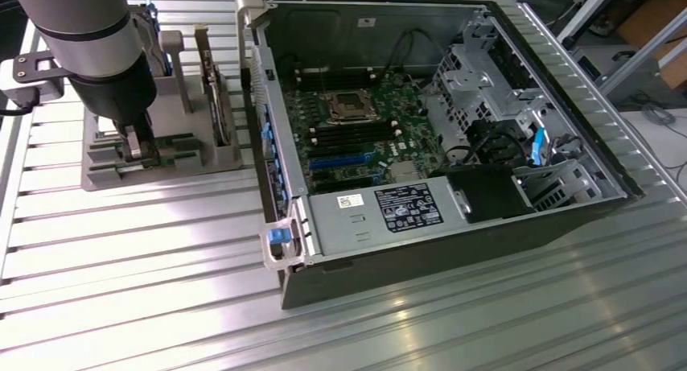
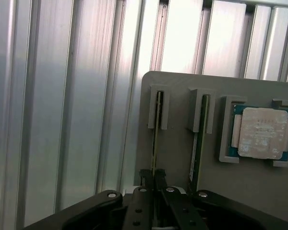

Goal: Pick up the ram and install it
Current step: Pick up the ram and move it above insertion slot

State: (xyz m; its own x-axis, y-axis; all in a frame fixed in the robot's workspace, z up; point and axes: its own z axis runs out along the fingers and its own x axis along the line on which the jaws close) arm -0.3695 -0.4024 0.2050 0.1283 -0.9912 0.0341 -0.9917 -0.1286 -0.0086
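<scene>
My gripper (image 2: 155, 178): jaws pinched on ram (image 2: 156, 129), taken between them near its middle. Stick stands on edge in holder (image 2: 177, 158) slot. Twin stick (image 2: 197, 139) just outside one jaw. I judge ram light, stiff, thin, fragile: hold flat faces, avoid chips, no twisting.

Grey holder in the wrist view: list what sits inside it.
The ram and a twin stick stand on edge in its slots; a square processor chip lies in a recess beside them. The gripper covers the middle of the ram.
</scene>
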